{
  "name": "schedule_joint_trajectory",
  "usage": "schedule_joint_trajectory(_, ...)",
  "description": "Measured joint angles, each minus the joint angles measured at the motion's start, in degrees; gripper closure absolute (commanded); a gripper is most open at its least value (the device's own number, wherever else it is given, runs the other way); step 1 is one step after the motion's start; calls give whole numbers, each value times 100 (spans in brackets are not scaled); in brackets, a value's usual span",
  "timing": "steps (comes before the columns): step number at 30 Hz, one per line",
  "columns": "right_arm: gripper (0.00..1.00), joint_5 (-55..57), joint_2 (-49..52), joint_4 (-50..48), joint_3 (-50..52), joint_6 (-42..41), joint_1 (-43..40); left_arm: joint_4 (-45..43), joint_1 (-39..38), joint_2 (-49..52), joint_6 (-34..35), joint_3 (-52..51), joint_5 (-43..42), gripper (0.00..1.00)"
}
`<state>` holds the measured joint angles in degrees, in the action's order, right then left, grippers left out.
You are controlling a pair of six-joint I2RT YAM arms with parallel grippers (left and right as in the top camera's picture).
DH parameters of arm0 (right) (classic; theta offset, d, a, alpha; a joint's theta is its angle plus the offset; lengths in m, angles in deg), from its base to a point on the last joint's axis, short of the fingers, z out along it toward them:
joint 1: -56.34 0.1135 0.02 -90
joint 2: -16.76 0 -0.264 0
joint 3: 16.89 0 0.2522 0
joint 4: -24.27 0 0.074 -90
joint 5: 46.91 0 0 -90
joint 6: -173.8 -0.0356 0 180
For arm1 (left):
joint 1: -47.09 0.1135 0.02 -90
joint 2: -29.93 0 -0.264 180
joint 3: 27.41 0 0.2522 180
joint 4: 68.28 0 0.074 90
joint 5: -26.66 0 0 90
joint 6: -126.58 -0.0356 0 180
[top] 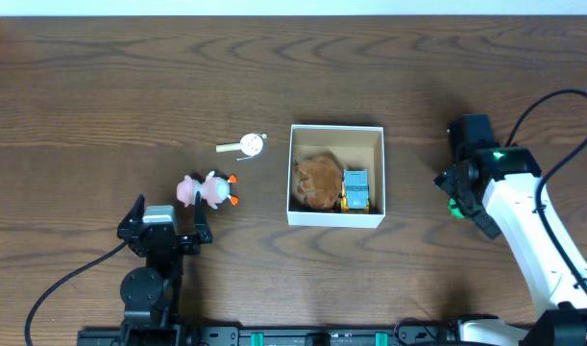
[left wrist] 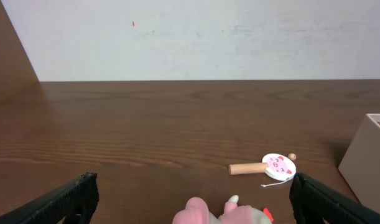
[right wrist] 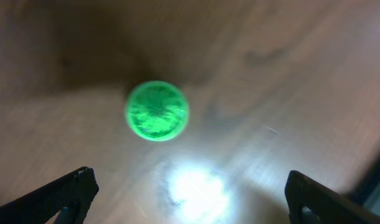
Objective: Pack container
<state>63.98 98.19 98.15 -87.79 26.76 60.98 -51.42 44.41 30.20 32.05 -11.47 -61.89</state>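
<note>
From overhead, the square, shallow white cardboard container (top: 336, 219) sits just right of the centre of the dark brown wooden table (top: 91, 86). Inside it, a fuzzy brown soft toy (top: 316, 182) fills the left part, and a small blue and yellow toy vehicle (top: 355, 190) lies beside it on the right. To the upper left of the box lies a small round white rattle drum with a pale wooden handle (top: 245, 145). Lower left of that is a pink and white plush toy with orange bits (top: 207, 190). The left gripper (top: 168, 204) is at the lower left, fingers spread wide, with the plush just above its right finger. The right gripper (top: 461, 192) is at the right, over a small green round object (top: 454, 208).

In the left wrist view, the left gripper (left wrist: 194, 183) stands open and empty. The plush (left wrist: 221, 214) peeks up at the bottom edge, the rattle (left wrist: 273, 167) lies further on, and the container's wall (left wrist: 370, 158) shows at the right edge.

In the right wrist view, the right gripper (right wrist: 190, 180) is open, holding nothing. The blurred green object (right wrist: 157, 111) lies on the wood in the upper left of centre.
</note>
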Motion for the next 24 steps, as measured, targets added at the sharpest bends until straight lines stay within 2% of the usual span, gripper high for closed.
schedule_joint_trajectory(3,1,-323,4,-439,197,520,-280,0,0,0,0,0,0,2)
schedule_joint_trajectory(11,1,-498,4,-704,356,1397,-933,0,0,0,0,0,0,2)
schedule_joint_trajectory(19,1,-726,4,-1377,404,2470,-992,0,0,0,0,0,0,2)
schedule_joint_trajectory(24,1,-852,4,-1899,667,2769,-992,0,0,0,0,0,0,2)
